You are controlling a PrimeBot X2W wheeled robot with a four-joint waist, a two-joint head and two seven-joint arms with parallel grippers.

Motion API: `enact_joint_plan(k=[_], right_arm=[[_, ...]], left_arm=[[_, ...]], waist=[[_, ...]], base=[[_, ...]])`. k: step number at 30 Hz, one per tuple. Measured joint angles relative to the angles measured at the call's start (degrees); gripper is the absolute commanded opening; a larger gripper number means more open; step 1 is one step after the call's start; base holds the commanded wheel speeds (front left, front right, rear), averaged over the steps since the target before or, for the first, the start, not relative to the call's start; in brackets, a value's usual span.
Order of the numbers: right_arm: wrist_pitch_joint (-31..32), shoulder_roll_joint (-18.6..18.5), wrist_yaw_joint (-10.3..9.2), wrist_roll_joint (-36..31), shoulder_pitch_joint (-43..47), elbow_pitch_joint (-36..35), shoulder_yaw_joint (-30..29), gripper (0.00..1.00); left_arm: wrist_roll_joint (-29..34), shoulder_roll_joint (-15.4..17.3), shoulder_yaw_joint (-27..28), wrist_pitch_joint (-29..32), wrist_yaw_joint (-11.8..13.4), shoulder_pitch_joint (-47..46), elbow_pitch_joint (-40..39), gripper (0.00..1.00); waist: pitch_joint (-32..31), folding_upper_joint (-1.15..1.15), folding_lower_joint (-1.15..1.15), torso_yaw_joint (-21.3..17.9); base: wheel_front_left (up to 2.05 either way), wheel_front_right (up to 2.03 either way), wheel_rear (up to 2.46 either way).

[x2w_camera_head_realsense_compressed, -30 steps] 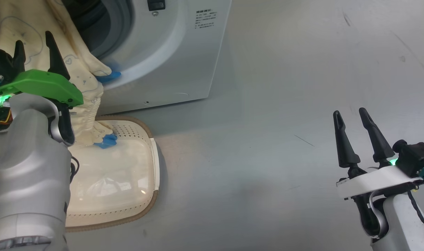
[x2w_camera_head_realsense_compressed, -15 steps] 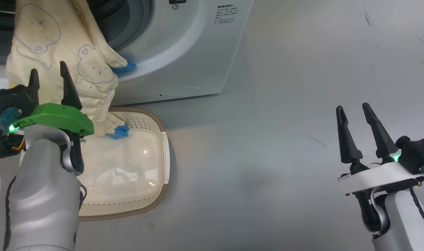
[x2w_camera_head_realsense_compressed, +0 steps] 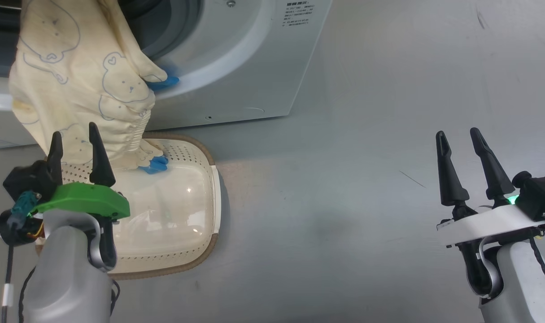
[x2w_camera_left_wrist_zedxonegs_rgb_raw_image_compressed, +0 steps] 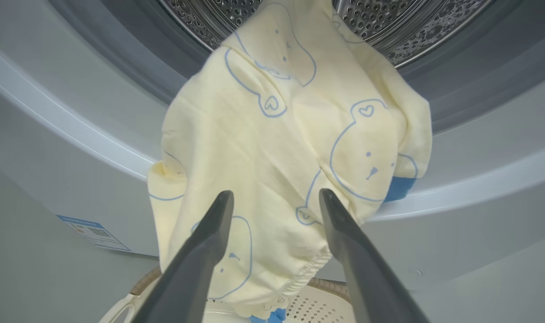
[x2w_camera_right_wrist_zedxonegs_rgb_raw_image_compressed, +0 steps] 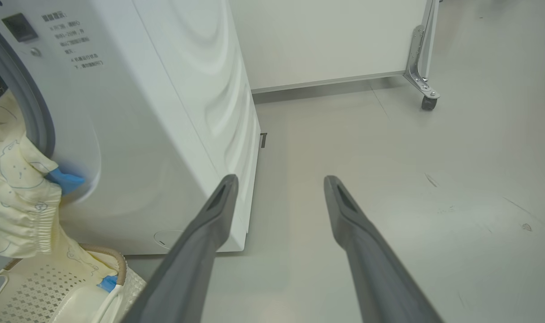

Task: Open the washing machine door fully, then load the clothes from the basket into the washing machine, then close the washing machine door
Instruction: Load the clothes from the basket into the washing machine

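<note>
A cream-yellow garment of the clothes (x2w_camera_head_realsense_compressed: 79, 76) with bear outlines and blue cuffs hangs out of the washing machine (x2w_camera_head_realsense_compressed: 254, 67). It trails from the steel drum (x2w_camera_left_wrist_zedxonegs_rgb_raw_image_compressed: 389, 22) over the grey seal down into the basket (x2w_camera_head_realsense_compressed: 196, 251). My left gripper (x2w_camera_head_realsense_compressed: 74, 130) is open over the basket's far end, just short of the hanging cloth (x2w_camera_left_wrist_zedxonegs_rgb_raw_image_compressed: 290, 157), with nothing between its fingers. My right gripper (x2w_camera_head_realsense_compressed: 457, 132) stands open above bare floor well to the right. The drum mouth is uncovered; the washing machine door is out of view.
The machine's white side panel (x2w_camera_right_wrist_zedxonegs_rgb_raw_image_compressed: 187, 112) is left of my right gripper (x2w_camera_right_wrist_zedxonegs_rgb_raw_image_compressed: 279, 179). A white panel on a castor (x2w_camera_right_wrist_zedxonegs_rgb_raw_image_compressed: 427, 101) stands behind it. A blue label (x2w_camera_left_wrist_zedxonegs_rgb_raw_image_compressed: 93, 231) sits low on the machine's front. Grey floor (x2w_camera_head_realsense_compressed: 344, 202) spreads between basket and right arm.
The camera has shifted. My left gripper has drawn back and down from the drum mouth to over the basket, still open. The garment stays draped. The right arm has barely moved.
</note>
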Motion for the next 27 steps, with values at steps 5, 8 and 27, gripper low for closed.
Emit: enact_joint_plan(k=[5, 8, 27], right_arm=[[0.00, 0.04, 0.00, -0.01, -0.03, 0.00, 0.12, 1.00], [0.00, 0.03, 0.00, -0.01, -0.13, -0.01, 0.13, 1.00], [0.00, 0.24, 0.00, -0.01, -0.20, 0.38, -0.69, 1.00]], left_arm=[[-0.15, -0.01, 0.32, 0.00, 0.04, 3.87, -4.15, 1.00], [-0.15, -0.02, 0.27, 0.00, 0.04, 5.39, -6.83, 1.00], [-0.15, -0.02, -1.11, 0.00, 1.38, 13.50, -18.26, 1.00]], waist=[[0.16, 0.00, 0.00, 0.24], [0.28, 0.00, 0.00, 0.37], [1.71, 0.00, 0.00, 0.91]], base=[[0.00, 0.00, 0.00], [0.00, 0.00, 0.00], [0.00, 0.00, 0.00]])
